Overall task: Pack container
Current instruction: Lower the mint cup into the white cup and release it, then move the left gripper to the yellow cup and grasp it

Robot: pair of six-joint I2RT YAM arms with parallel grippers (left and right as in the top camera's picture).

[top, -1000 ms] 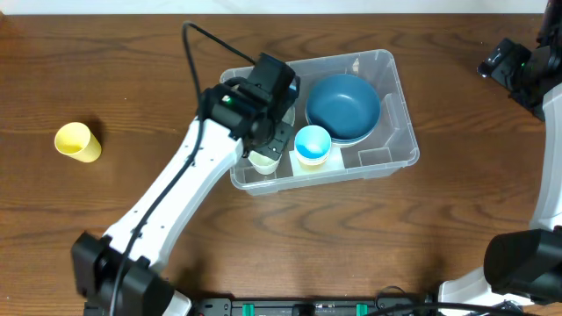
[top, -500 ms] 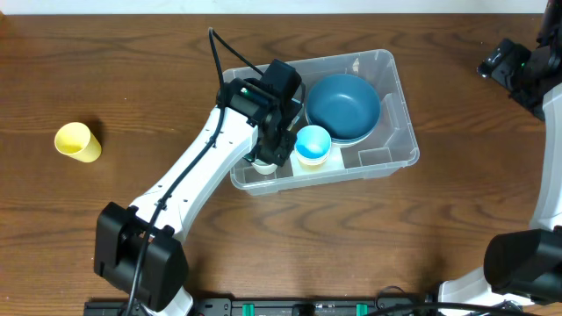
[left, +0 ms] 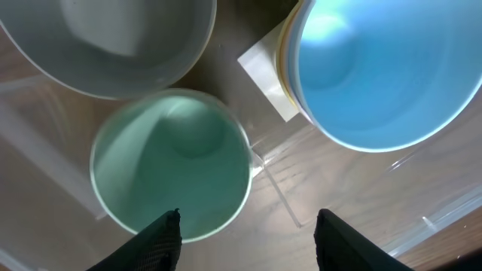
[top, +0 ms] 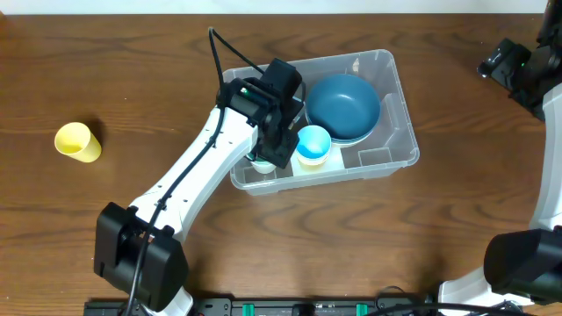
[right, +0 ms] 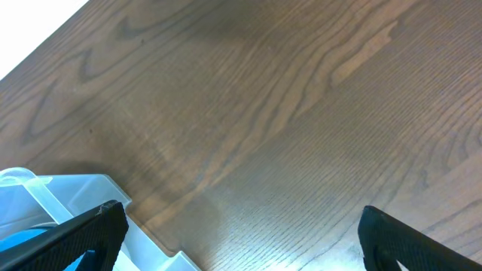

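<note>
The container (top: 397, 112) is a clear plastic bin in the middle of the table. It holds a dark blue bowl (top: 342, 105), a light blue cup (top: 312, 143) and a pale green cup (top: 261, 163). My left gripper (top: 279, 149) hangs inside the bin's front left part. In the left wrist view it (left: 248, 245) is open just above the green cup (left: 169, 162), which stands upright on the bin floor with nothing between the fingers. The light blue cup (left: 376, 68) is to its right. My right gripper (right: 241, 233) is open over bare table, far right of the bin.
A yellow cup (top: 77, 142) lies on the table far to the left. A pale grey bowl (left: 113, 41) sits in the bin behind the green cup. A corner of the container (right: 45, 196) shows in the right wrist view. The right arm (top: 518, 70) stays at the back right.
The left arm moved down a little at the bin's front left part, then its jaws opened and let go of the green cup. The right arm has not moved.
</note>
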